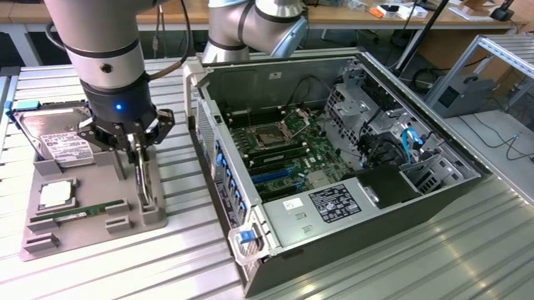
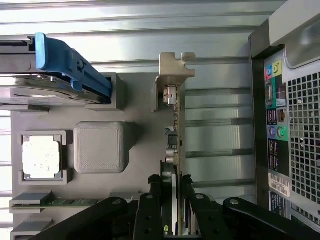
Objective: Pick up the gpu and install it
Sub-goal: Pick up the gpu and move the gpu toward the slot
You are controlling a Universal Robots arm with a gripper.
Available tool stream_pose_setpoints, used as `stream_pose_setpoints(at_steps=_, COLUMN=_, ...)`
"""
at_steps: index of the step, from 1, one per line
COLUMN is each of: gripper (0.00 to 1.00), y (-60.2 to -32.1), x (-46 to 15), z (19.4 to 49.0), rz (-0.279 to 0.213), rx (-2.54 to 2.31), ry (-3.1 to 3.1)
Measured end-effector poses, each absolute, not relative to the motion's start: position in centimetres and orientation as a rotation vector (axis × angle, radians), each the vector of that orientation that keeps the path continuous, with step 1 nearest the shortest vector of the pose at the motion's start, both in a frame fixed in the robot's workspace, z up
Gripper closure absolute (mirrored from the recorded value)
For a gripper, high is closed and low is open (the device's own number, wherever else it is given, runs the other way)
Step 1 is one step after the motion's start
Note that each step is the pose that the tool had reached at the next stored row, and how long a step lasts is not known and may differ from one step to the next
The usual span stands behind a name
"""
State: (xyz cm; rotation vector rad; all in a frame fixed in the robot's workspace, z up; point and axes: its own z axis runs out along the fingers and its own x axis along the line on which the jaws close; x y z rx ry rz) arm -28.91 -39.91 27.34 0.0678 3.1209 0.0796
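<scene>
gpu (image 2: 176, 125) upright on edge in tray (image 2: 142, 150) | end effector (image 2: 171, 180) clamped across its edge

We see an arm (image 1: 96, 37) of thick silver-grey tubes, with rounded joints capped in blue-grey. A thin black cable (image 1: 184, 37) hangs loosely beside it. The wrist (image 1: 117, 100) is a black collar with a small blue light (image 1: 117, 106) glowing on it. Below sits the black end effector (image 1: 136, 153), built from slim links pinned with round bolts.
</scene>
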Motion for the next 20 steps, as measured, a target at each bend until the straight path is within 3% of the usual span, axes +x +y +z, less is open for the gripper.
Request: stream_pose_setpoints(at_steps=20, gripper=0.73, y=-39.9, x=-28.9, z=29.5, rz=0.087, rx=0.068, ry=3.121)
